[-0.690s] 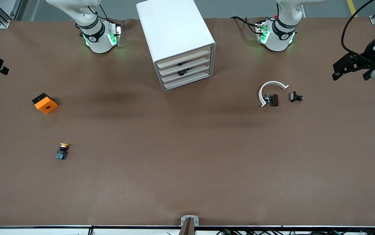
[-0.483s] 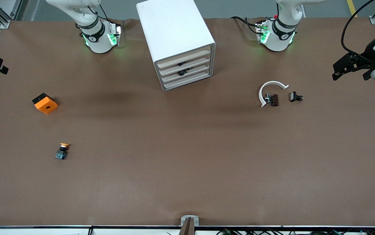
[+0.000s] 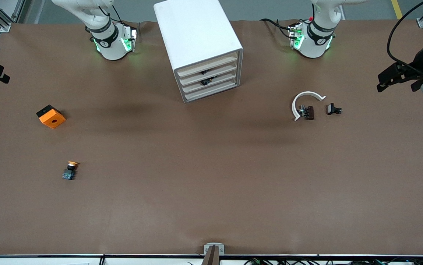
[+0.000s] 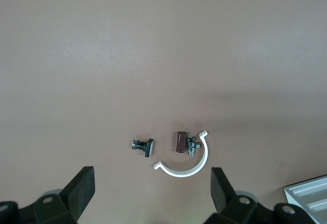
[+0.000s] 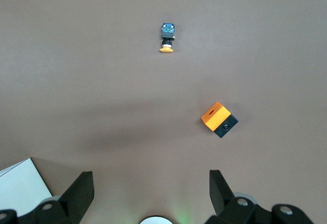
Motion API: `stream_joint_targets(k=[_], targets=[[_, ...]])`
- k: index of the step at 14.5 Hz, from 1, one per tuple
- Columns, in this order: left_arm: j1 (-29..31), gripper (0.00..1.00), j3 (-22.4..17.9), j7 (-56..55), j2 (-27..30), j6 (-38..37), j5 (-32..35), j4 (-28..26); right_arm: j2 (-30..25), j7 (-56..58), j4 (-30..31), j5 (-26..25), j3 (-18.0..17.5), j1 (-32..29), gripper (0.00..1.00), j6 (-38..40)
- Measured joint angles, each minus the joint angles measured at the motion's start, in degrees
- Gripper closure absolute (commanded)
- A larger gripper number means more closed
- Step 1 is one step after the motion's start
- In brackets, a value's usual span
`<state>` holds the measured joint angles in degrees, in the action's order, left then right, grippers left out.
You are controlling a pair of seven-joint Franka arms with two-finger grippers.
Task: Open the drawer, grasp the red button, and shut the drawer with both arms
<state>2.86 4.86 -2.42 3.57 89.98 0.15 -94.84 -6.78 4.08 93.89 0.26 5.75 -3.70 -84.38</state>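
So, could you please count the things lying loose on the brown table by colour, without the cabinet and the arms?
Orange: 2, the orange cube with a hole and the push button with an orange-yellow cap.
White: 1, the curved white plastic strip.
Dark: 2, the small brown block with metal fitting and the small black clip part.
Total: 5.

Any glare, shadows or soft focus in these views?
Front view: even light, sharp; broad soft shadows on the table in front of the cabinet; green LED glow at both arm bases. Left wrist view: faint shadow band by the white clip. Right wrist view: similar soft shadow band near the orange cube; no glare.
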Motion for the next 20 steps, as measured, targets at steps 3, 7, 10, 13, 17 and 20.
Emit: stream_joint_targets(k=[3,7,10,13,17,20], targets=[[0.13,0.00,0.02,-0.06,-6.11,3.02,0.00,-0.22,-0.12,0.13,0.12,0.00,-0.02,0.00,0.00,0.03],[-0.55,0.00,0.39,-4.51,-16.72,13.24,0.00,-0.29,-0.14,0.19,0.18,0.00,-0.02,0.00,0.00,0.03],[-2.96,0.00,0.69,-12.64,-23.09,18.94,0.00,0.01,-0.15,0.19,0.19,0.00,-0.02,0.00,0.00,0.03],[-8.27,0.00,0.81,-26.94,-27.08,20.45,0.00,0.77,-0.15,0.20,0.22,0.00,-0.01,0.00,0.00,0.03],[-16.07,0.00,1.02,-52.71,-33.26,19.61,-0.29,7.53,-0.15,0.20,0.25,-0.02,0.00,0.00,0.00,0.05],[-20.04,0.00,1.11,-65.82,-37.32,15.96,-5.76,12.74,-0.16,0.20,0.25,-0.76,0.00,-0.01,0.00,0.03]])
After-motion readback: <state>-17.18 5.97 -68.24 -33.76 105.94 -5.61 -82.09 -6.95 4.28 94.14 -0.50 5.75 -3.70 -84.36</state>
